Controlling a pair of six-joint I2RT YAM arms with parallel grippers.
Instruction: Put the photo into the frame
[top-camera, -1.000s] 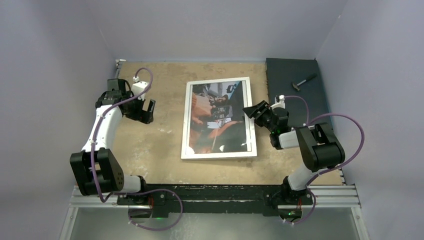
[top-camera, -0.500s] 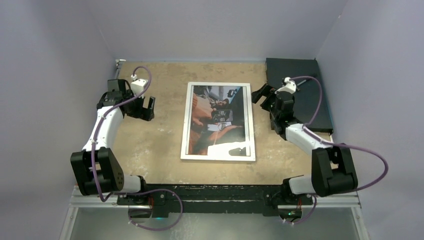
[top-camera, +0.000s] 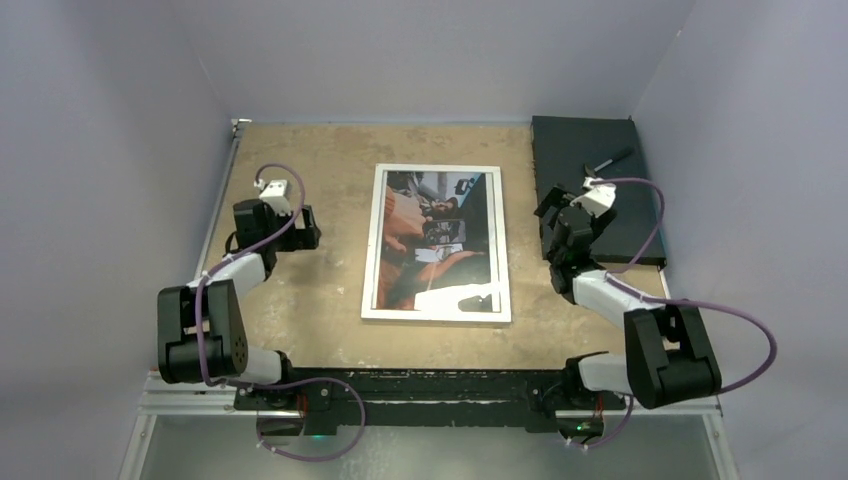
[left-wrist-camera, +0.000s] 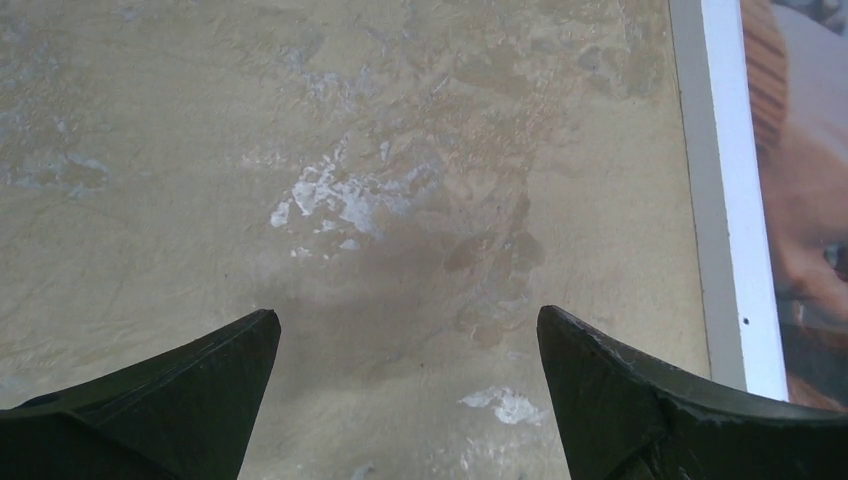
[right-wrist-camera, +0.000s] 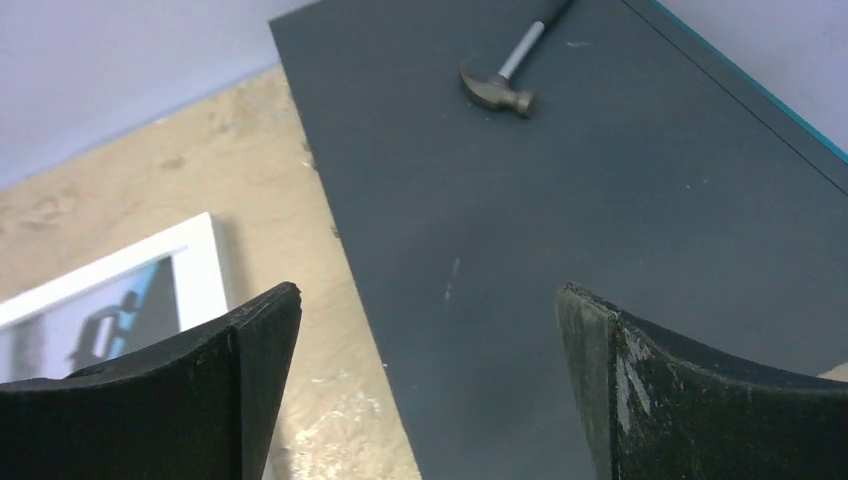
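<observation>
Photo (top-camera: 432, 235) and frame (top-camera: 436, 316) are together, flat in the middle of the bench (top-camera: 330, 160). The dark, orange-brown picture faces up, with the thin white rim showing on all four sides. Their long sides run away from the arm bases. There's a small dark patch on the picture near its near right corner, and what it is cannot be told.

Over on the left, the left arm (top-camera: 222, 275) is folded low beside the frame, its wrist turned toward the frame's left edge. The left jaws are spread wide apart, gripping nothing, with only scuffed, pale-blotched bench between the two black tips. In the left wrist view the white rim runs down the right side, just beyond the right-hand tip but not touching it.

On the right, the right arm (top-camera: 610, 295) reaches up along the frame's right side. Its jaws are wide apart too and hold nothing. They hang over the black slab (right-wrist-camera: 600, 220), which lies in the far right corner of the bench. A small hammer (right-wrist-camera: 498, 88) lies on the slab's far end, well apart from the jaws. A strip of bare bench separates the slab from the frame.
</observation>
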